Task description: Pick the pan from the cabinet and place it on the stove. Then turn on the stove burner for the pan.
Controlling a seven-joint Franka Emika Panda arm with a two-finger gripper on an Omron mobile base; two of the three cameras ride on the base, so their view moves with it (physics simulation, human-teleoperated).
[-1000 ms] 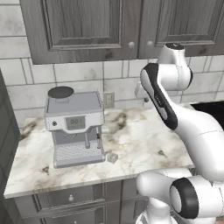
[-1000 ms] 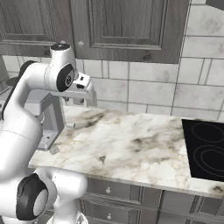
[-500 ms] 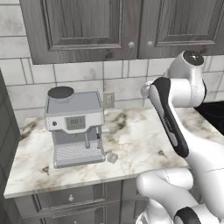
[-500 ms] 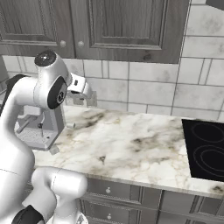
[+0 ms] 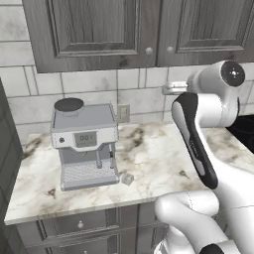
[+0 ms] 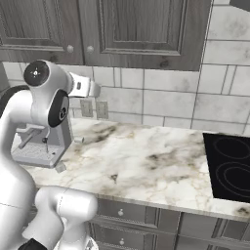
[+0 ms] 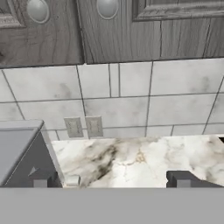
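My claw [image 7: 109, 178] hangs raised over the counter [image 6: 146, 166], its two tips wide apart, gripping nothing. At twelve o'clock the cabinet [image 7: 113, 30] shows both doors shut, knobs [image 7: 107, 7] side by side. The stove [image 6: 229, 166] lies at three o'clock, bare. The coffee machine [image 5: 85, 144] sits at nine.

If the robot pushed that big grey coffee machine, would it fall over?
Probably not. The coffee machine looks boxy with a wide flat base, so it would likely slide on the smooth marble counter rather than tip. It also looks heavy.
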